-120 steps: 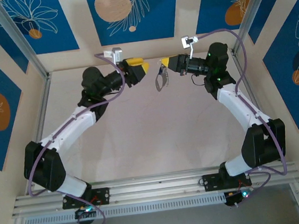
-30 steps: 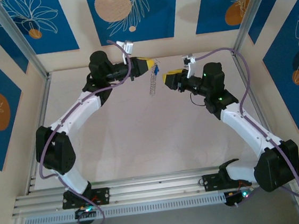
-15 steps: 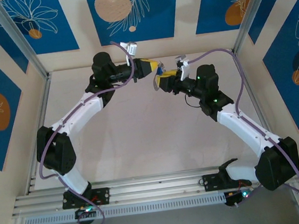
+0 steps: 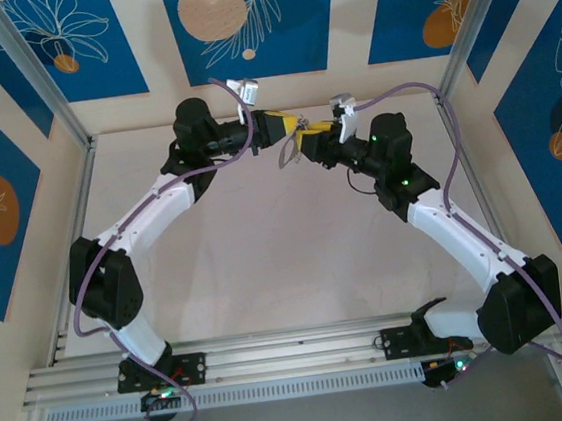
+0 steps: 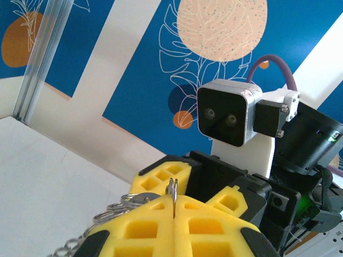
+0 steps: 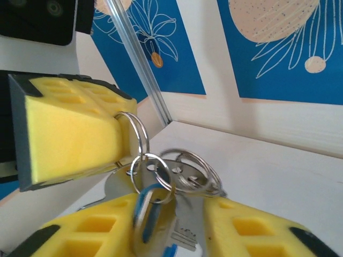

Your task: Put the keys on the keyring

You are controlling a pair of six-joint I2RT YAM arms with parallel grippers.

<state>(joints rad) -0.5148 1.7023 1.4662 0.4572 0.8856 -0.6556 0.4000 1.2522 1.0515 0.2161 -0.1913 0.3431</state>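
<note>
My right gripper (image 6: 171, 230) has moved in against my left gripper (image 5: 173, 214), which stays clamped on the keyring (image 5: 172, 188). The key (image 6: 146, 209) now sits between my narrowing right jaws; whether they clamp it, I cannot tell. Handover is near.

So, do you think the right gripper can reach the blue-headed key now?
Probably yes: the key lies between the right gripper's fingers, nothing intervening; the left gripper pinches a ring beside it.
</note>
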